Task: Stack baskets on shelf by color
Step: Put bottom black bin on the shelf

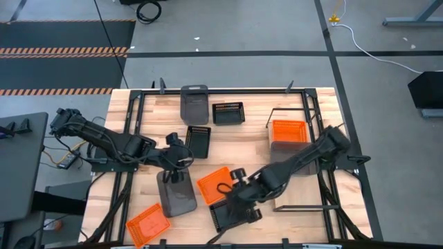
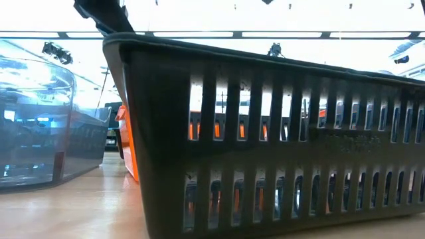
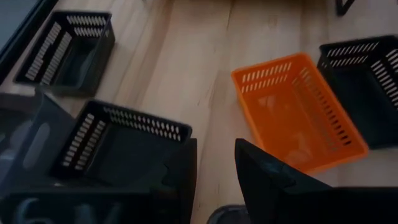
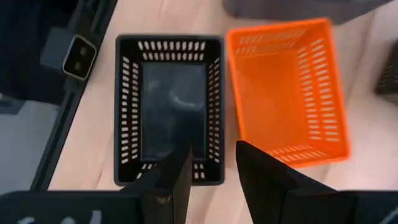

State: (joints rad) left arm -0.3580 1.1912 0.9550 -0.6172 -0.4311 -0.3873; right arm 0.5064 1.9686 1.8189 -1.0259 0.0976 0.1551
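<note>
left gripper (image 1: 181, 158) mid-counter, fingers (image 3: 273, 180) parted narrow in wrist view, nothing between them; hovering by far end of a grey basket (image 1: 177, 192), contact can't tell. right gripper (image 1: 235, 200) near front edge, over a black basket (image 1: 232, 213); fingers (image 4: 264, 174) slightly apart, nothing between; touching rim or not — can't tell.

baskets on counter (image 1: 235, 142):
- orange basket (image 1: 215, 184) mid-front, tilted, between the grey one and the black one under right gripper, just beside both.
- 2nd orange (image 1: 147, 225) at front-left corner, skewed.
- 3rd orange (image 1: 288, 130) on shelf (image 1: 304, 197) at right, sitting just behind a grey basket (image 1: 284, 147).
- black basket (image 1: 198, 140) centre, just behind left gripper.
- another black (image 1: 228, 113) farther back, near a grey basket (image 1: 194, 103) at back edge.

right wrist view: black basket (image 4: 169, 109) and orange (image 4: 285, 93) side by side, long sides nearly touching, both upright, empty. left wrist view: orange (image 3: 298, 109), slatted black (image 3: 124, 140) close to gripper, another black (image 3: 65, 53) farther off.

low view: slatted black basket (image 2: 279, 146) fills frame, orange (image 2: 127, 143) behind it, grey basket (image 2: 40, 126) at left.
</note>
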